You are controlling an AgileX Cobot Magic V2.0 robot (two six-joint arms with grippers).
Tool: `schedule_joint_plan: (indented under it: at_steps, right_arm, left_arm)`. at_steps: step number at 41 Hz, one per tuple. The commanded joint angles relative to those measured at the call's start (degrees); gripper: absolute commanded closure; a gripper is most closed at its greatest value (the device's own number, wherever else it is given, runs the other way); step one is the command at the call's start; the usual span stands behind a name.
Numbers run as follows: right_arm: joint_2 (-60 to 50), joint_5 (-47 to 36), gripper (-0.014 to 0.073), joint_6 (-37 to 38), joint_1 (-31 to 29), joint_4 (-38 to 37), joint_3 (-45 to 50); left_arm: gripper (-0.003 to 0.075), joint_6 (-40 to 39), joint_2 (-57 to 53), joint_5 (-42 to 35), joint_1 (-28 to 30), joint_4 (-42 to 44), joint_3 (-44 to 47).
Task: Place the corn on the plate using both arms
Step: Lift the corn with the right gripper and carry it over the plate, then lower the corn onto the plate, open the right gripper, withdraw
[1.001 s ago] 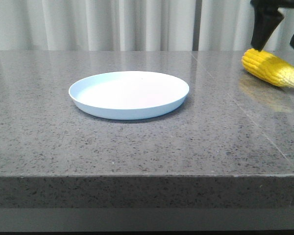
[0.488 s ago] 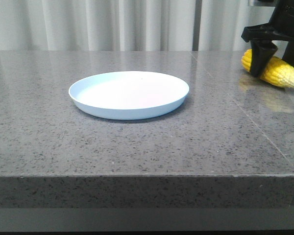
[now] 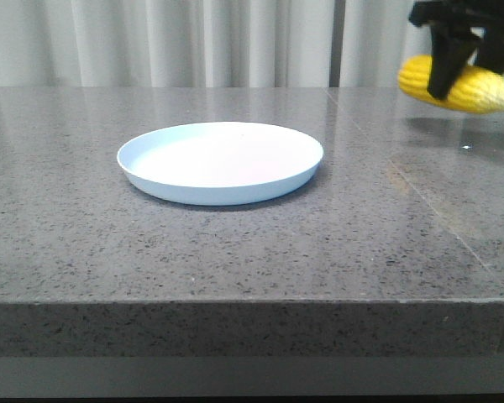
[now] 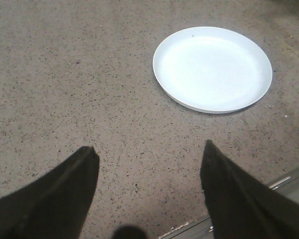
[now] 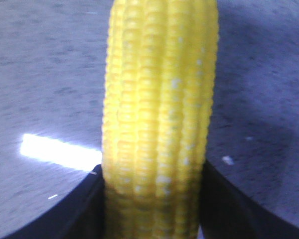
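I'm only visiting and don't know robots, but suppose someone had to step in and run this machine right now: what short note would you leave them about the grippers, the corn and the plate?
Right gripper: shut on the corn, held clear above the table at the far right, with its shadow on the stone below.
Left gripper: open, nothing in it, hovering over bare table on the near side of the plate.
Plate: nothing on it, sitting near the table's middle, to the left of the corn in the front view.
Done: corn grasped and lifted.
Left: carry the corn over to the plate, set it down and release. The left gripper has not touched anything yet.
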Motion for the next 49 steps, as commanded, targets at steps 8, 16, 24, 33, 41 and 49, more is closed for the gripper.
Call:
schedule_joint_plan:
  at_steps: [8, 16, 24, 33, 41, 49]
  right_arm:
    - [-7.8, 1.3, 0.0285, 0.0, 10.0, 1.5, -2.3]
    - [-8.1, 0.9, 0.0285, 6.4, 18.3, 1.6, -2.1]
    - [-6.7, -5.8, 0.0285, 16.0, 24.9, 1.6, -0.4]
    - [-2.9, -13.6, 0.0285, 26.8, 28.0, 1.6, 1.7]
    - [0.9, -13.7, 0.0279, 28.7, 28.3, 1.6, 1.7]
    - [0.6, -12.2, 0.0044, 28.6, 28.4, 1.5, 1.7]
  left_arm:
    - [0.0280, -0.5, 0.1, -4.5, -0.5, 0.4, -1.4]
    - [0.0280, -0.5, 0.1, -4.5, -0.5, 0.4, -1.4]
    - [0.0280, -0.5, 0.1, -4.5, -0.5, 0.4, -1.4]
    - [0.0280, -0.5, 0.1, -4.5, -0.5, 0.4, -1.4]
    - [0.0280, -0.5, 0.1, -4.5, -0.5, 0.4, -1.4]
    - [0.0280, -0.5, 0.1, -4.5, -0.5, 0.4, -1.4]
